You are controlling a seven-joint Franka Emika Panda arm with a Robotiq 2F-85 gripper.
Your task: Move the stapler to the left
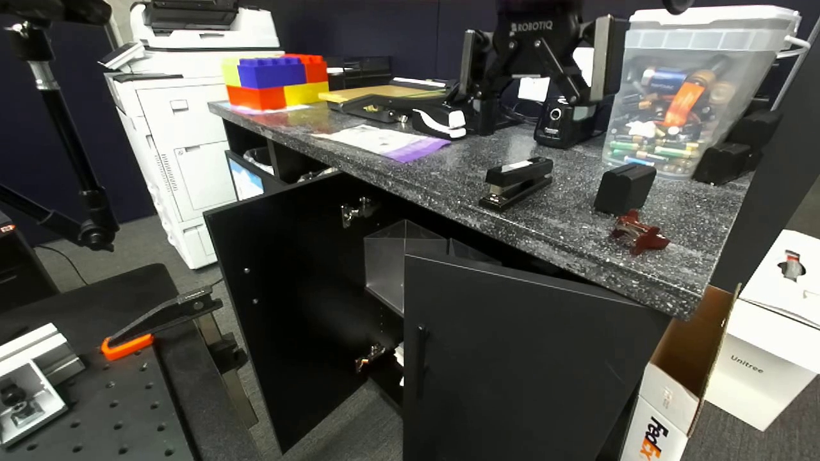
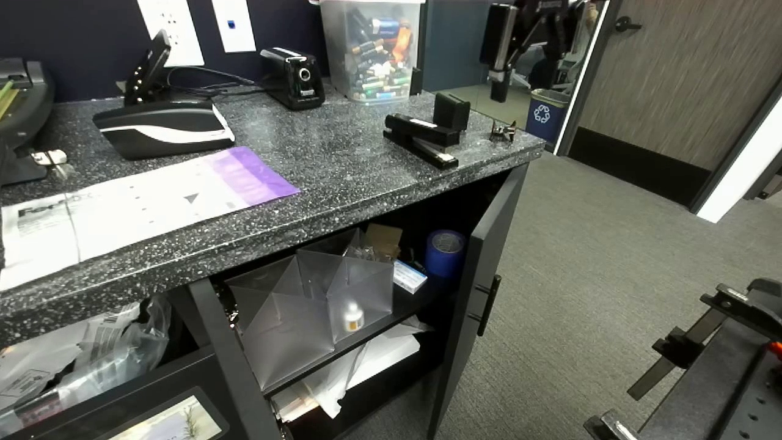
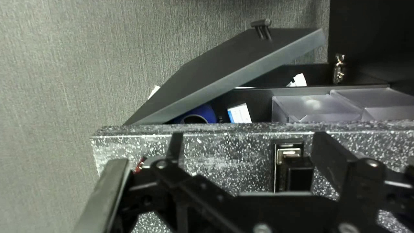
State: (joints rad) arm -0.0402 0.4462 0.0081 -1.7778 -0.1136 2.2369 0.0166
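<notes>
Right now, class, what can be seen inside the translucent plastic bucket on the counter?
Through the bucket, cylindrical batteries and an orange item show; whatever lies deeper is covered.

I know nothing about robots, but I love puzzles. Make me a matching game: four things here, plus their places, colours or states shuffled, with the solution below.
1. Stapler
2. Tape roll
3. Clear tub
4. Gripper

A. Blue, inside the cupboard
B. Open and holding nothing
C. Has batteries inside
D. Black, on the countertop

Right pairs: 1-D, 2-A, 3-C, 4-B
</notes>
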